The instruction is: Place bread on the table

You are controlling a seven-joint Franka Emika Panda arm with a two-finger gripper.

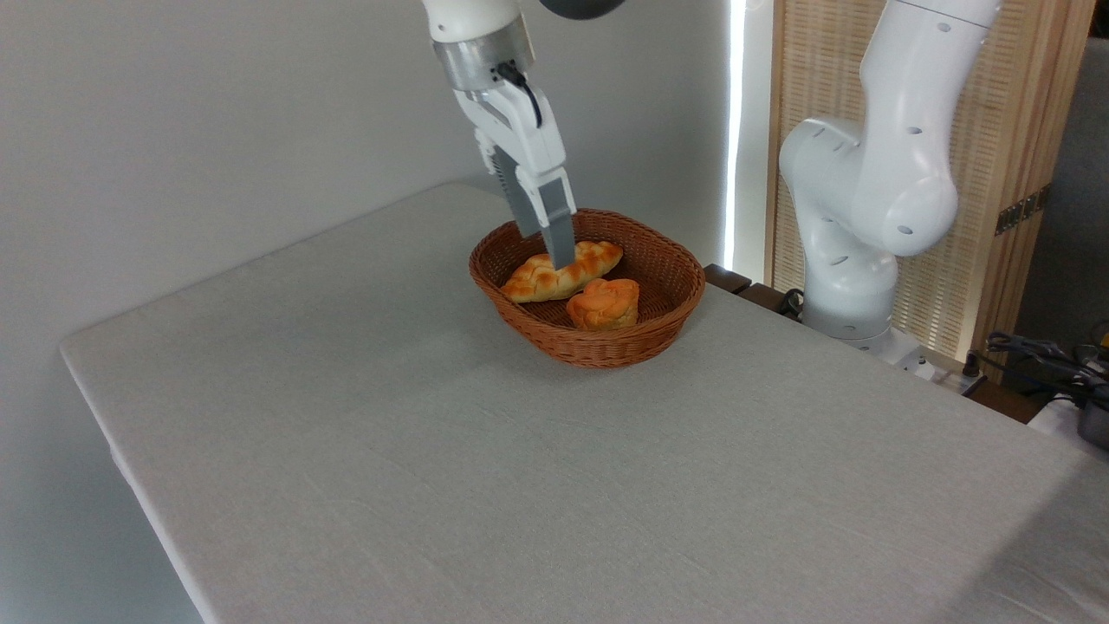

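1. The white robot arm's grey two-finger gripper (561, 253) reaches down from the top middle of the frame toward the brown woven wicker basket (645, 342). It points down so it can get at the food inside.
2. Its grey fingers (554, 221) are wide apart, and their tips are in front of the long braided golden loaf (598, 256). Whether they touch that loaf cannot be told from this side view.
3. The basket sits in the upper middle of the frame and holds two things. The long loaf lies across the back, and the small round orange bun with a flower-shaped top (604, 303) sits just in front of it, toward the right.
4. The bun is the bread to move. It is not in the claw yet.
5. The big table with the light grey cloth (433, 459) fills the lower frame and has lots of room for the bun.
6. The claw seems to be over the wrong bread, so it likely needs to shift toward the bun.
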